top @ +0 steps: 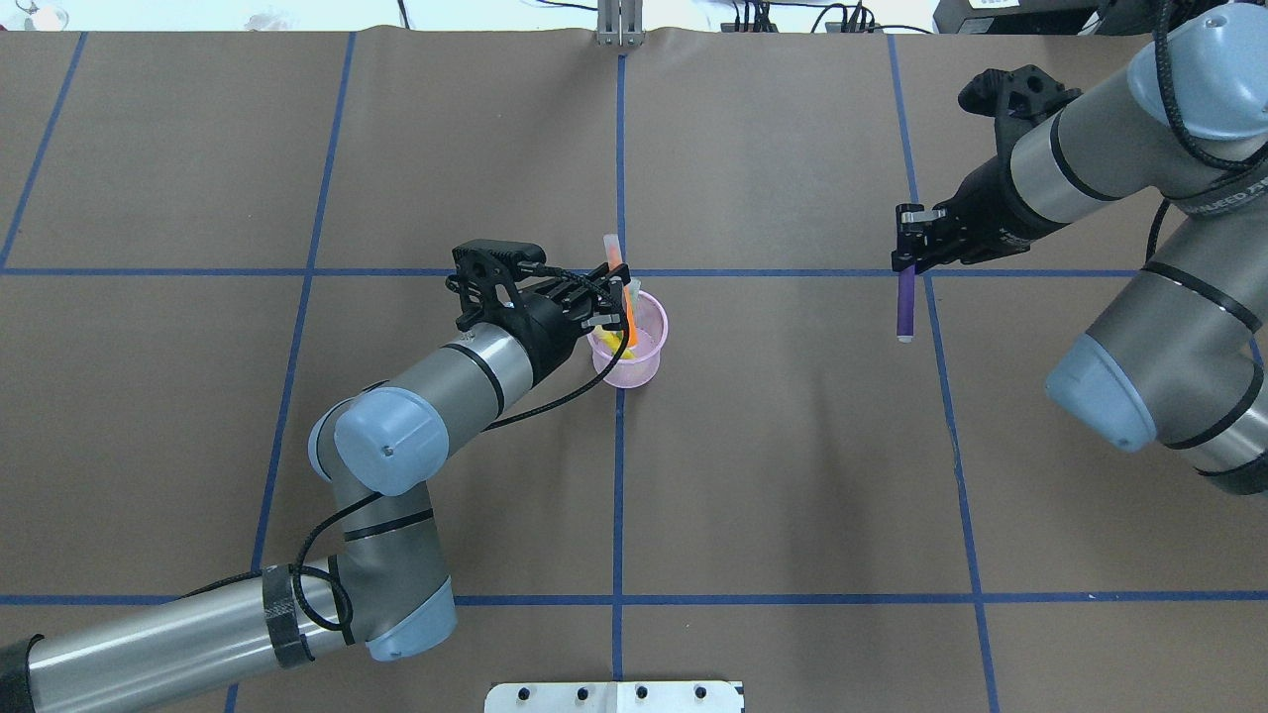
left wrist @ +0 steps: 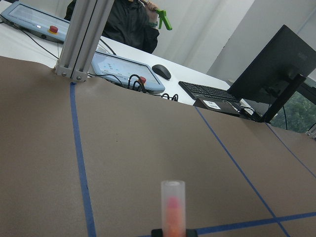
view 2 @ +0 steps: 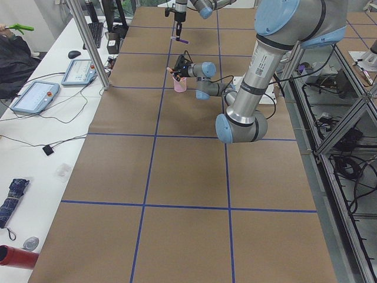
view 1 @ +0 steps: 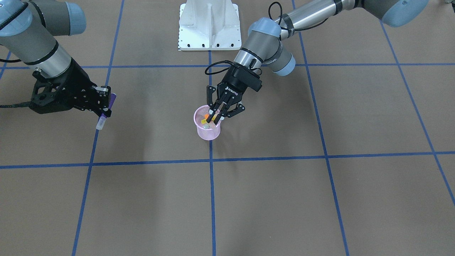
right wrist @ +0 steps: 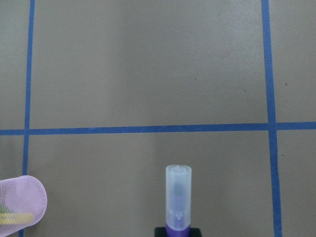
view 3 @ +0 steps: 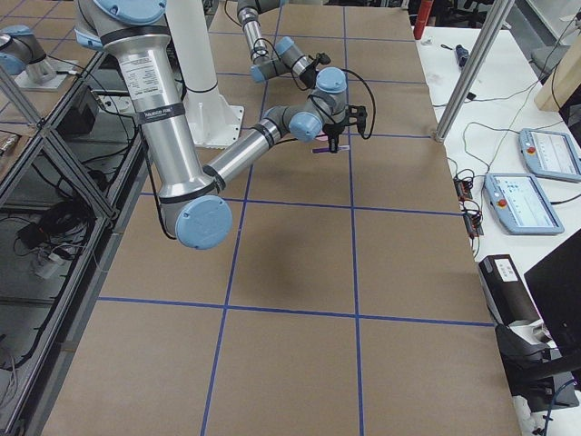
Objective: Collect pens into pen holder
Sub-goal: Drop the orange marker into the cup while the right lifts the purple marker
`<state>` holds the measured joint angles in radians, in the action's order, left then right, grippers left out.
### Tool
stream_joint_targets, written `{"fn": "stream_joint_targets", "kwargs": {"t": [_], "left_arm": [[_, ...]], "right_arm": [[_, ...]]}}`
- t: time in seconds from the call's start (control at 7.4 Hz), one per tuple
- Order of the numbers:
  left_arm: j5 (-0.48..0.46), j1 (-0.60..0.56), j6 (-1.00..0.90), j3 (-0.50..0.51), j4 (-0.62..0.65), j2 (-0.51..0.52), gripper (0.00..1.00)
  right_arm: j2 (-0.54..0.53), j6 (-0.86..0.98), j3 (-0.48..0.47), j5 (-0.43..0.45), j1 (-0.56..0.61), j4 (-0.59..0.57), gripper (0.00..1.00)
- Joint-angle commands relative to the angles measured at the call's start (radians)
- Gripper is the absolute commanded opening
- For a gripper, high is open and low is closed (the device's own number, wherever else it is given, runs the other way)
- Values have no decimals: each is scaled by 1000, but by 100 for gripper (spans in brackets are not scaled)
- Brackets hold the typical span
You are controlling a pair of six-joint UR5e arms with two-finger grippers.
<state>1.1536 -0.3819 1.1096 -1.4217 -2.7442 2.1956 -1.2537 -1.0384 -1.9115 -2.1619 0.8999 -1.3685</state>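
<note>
The pink mesh pen holder (view 1: 208,131) stands upright near the table's middle (top: 634,361). A yellow-green pen (top: 608,341) lies slanted inside it. My left gripper (view 1: 214,116) is at the holder's rim, shut on the orange pen (top: 625,302). That pen's lower end is inside the cup and its pale cap (left wrist: 173,195) sticks out above. My right gripper (top: 906,259) is well off to the side of the holder, shut on the purple pen (top: 905,312). It holds the pen above the table with the cap (right wrist: 177,190) pointing away from the fingers (view 1: 101,123).
The white robot base plate (view 1: 209,26) sits at the table's robot side. Blue tape lines (view 1: 211,199) cross the brown table cover. An aluminium post (view 3: 472,68) and operator tablets (view 3: 531,200) stand along the far table edge.
</note>
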Motion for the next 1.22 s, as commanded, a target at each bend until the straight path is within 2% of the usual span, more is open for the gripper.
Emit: {"fn": "stream_joint_targets", "kwargs": {"t": [0.0,0.14,0.54,0.81,0.95,1.08], "left_arm": [[-5,5,6,-2,-11,6,61],[-5,5,0,-8,-11,7,99],[6,1,3,-101,7,3,100],[27,-40,12,-134,35,9,100],[87,-76,13,-141,104,7,100],[168,-128,51,-169,201,3,100]], "right_arm": [[17,1,-18,0,17,0,0],[29,0,-21,-3,33,0,0],[42,0,-50,0,60,0,0],[95,0,-50,17,68,2,0],[114,0,-50,25,70,12,0],[119,0,-49,52,70,79,0]]}}
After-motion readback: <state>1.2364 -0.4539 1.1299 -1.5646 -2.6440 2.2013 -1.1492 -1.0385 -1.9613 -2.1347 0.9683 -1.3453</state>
